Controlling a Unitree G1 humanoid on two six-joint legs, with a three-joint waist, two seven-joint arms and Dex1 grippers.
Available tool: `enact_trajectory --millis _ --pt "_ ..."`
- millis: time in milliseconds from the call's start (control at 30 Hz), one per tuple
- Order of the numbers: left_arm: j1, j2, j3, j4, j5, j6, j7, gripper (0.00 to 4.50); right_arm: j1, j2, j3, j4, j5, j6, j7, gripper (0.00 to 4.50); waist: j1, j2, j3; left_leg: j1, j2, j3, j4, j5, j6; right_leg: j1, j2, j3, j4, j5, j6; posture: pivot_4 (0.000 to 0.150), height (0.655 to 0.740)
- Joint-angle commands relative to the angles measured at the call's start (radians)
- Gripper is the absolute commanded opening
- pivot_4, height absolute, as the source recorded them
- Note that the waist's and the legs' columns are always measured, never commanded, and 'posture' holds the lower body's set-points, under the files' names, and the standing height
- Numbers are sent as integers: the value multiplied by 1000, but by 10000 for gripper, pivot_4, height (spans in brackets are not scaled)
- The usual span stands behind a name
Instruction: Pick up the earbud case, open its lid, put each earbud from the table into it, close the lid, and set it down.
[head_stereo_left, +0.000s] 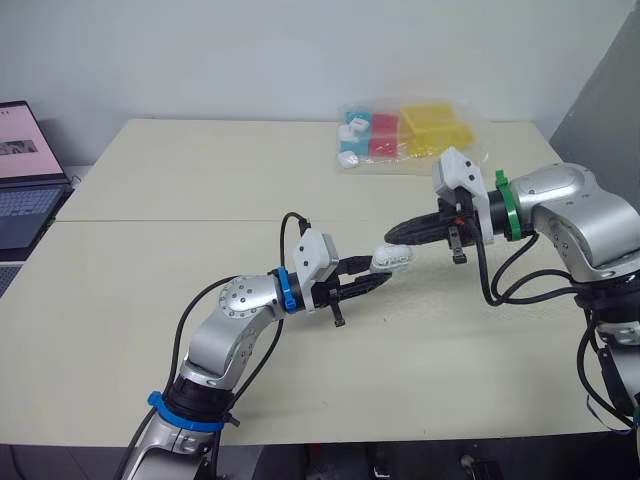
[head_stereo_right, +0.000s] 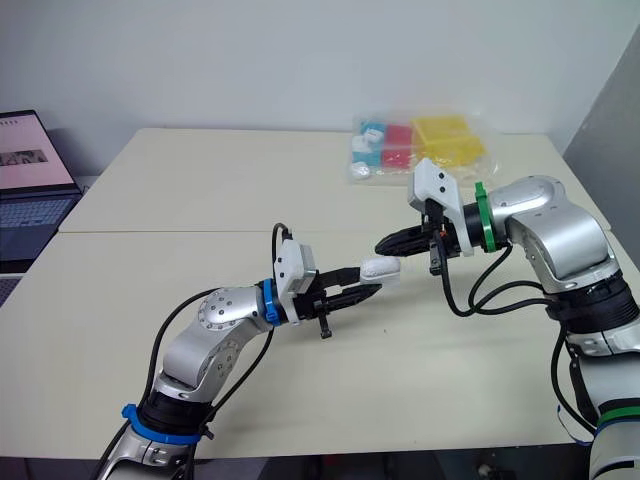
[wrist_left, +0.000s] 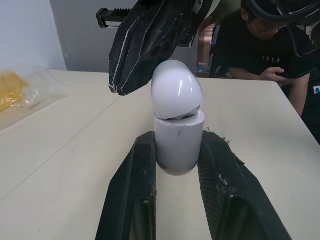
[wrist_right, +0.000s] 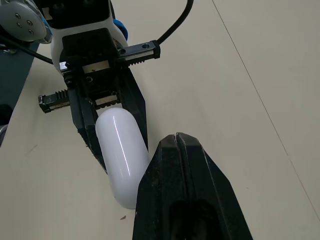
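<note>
**Earbud case (head_stereo_left: 392, 259) held over the table (head_stereo_left: 200, 330) between my two grippers**

Left eye view: my left gripper (head_stereo_left: 372, 282) pinches the white case by its lower end, clear of the tabletop. My right gripper (head_stereo_left: 397, 233) reaches in from two o'clock, its tip just beside the case's upper end. A bag (head_stereo_left: 405, 135) of coloured pieces lies at one o'clock on the table, and an open laptop (head_stereo_left: 20, 180) stands at nine o'clock. Left wrist view: the two black fingers (wrist_left: 132, 195) clasp the case body on either side. The rounded lid (wrist_left: 176, 90) sits slightly askew, a dark gap under it, and the right gripper's tip is close against it. A person (wrist_left: 265, 50) in a dark shirt sits beyond the table. Right wrist view: my right gripper's fingers are pressed together with nothing between them, the tip beside the case.
</note>
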Motion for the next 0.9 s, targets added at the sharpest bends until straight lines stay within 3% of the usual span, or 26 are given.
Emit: enact_trajectory --millis 33,633,767,900 --pt "-12 -2 8 -36 -4 -6 12 7788 10 -12 -41 -71 33 19 30 0 0 0 0 0 0 0 0 0 0 0 0 0 0 0 0 1500 7400" --pt "-20 -14 21 -37 -14 48 39 7788 142 -27 -84 -155 -33 -45 -34 0 0 0 0 1 0 0 1 0 0 0 0 0 1 0 0 1500 7400" --pt "-27 6 23 -29 -66 219 53 7788 189 -84 -171 -198 -23 -53 -56 0 1 0 0 0 0 0 1 0 0 0 0 0 1 0 0 1500 7400" --pt "-49 -33 58 -19 -203 508 131 7788 350 -134 -286 -296 -42 -130 -115 0 6 0 0 0 -1 -1 1 0 0 1 0 -1 0 0 0 1500 7400"
